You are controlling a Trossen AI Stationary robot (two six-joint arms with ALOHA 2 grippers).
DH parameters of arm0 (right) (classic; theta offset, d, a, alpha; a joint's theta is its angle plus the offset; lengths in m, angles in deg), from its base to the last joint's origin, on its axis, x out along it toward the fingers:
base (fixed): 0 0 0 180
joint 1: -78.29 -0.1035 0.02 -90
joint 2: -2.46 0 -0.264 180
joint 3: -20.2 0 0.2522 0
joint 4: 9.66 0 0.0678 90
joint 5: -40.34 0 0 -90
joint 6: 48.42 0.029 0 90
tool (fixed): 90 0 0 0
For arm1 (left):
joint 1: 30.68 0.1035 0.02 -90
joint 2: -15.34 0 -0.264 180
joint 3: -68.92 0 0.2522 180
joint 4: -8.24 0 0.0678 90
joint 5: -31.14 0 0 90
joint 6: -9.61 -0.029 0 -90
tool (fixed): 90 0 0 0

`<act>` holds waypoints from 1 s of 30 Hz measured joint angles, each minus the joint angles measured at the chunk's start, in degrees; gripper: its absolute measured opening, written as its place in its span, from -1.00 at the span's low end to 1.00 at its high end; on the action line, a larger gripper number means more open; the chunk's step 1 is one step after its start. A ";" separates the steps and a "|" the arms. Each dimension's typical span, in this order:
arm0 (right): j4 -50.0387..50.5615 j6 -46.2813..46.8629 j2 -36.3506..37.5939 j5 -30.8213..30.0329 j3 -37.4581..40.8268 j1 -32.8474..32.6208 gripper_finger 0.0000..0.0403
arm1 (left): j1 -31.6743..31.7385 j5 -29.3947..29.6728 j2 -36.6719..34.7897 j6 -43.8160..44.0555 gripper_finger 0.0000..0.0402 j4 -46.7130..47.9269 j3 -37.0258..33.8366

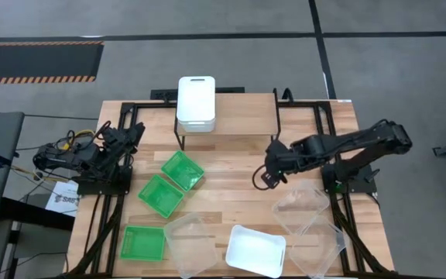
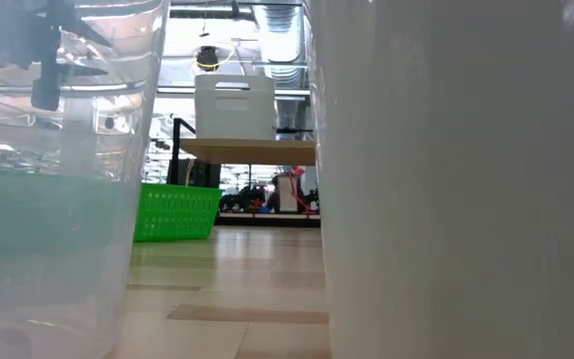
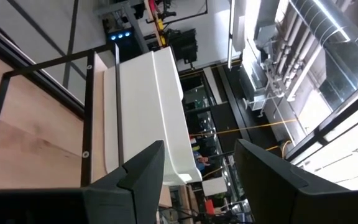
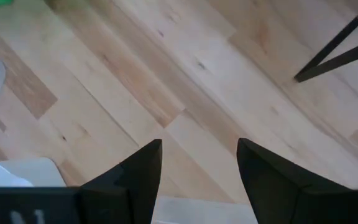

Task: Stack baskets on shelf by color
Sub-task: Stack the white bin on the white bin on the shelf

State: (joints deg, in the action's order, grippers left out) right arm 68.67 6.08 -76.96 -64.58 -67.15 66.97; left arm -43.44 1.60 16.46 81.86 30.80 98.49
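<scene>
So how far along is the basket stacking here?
Early on. White baskets already sit on the shelf, though how many are stacked there I cannot tell. One white basket still lies on the table, as do three green baskets and the clear baskets. Nothing is in hand: the right claw hangs open and empty over bare wood, and the left claw waits at the table's left edge, empty.

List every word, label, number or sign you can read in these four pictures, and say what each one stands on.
"SAB": start of dark print on a white sheet beside the left arm's base, at the table's left edge; the rest is cut off and too small to read.
The baskets, the shelf and both grippers show no readable text.
The room behind holds nothing legible.
</scene>
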 joint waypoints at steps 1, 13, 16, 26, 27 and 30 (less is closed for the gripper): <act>-0.10 0.12 -0.04 0.18 0.16 -0.27 0.14 | 0.00 0.06 0.00 0.00 -0.08 0.00 0.00; -5.93 -2.99 -0.85 1.75 0.14 -0.69 0.14 | 0.00 0.19 -0.01 0.79 -0.08 1.16 0.00; -7.15 -3.58 -1.37 2.93 0.13 -0.69 0.14 | 0.00 0.19 0.00 1.22 -0.08 1.22 0.00; -7.70 -3.54 -1.46 3.15 0.14 -2.42 0.14 | -0.01 -0.14 -0.01 1.53 -0.08 1.27 0.00; -7.69 -3.52 -1.46 3.22 0.14 -2.69 0.14 | -0.01 -0.14 -0.02 1.53 -0.08 1.27 0.00; -8.01 -3.49 -1.46 3.76 0.14 -3.46 0.14 | 0.00 -0.14 -0.01 1.53 -0.08 1.29 0.00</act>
State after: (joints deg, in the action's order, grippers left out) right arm 60.66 2.58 -78.42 -60.83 -67.01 63.51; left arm -43.43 1.46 16.45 83.39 32.09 98.49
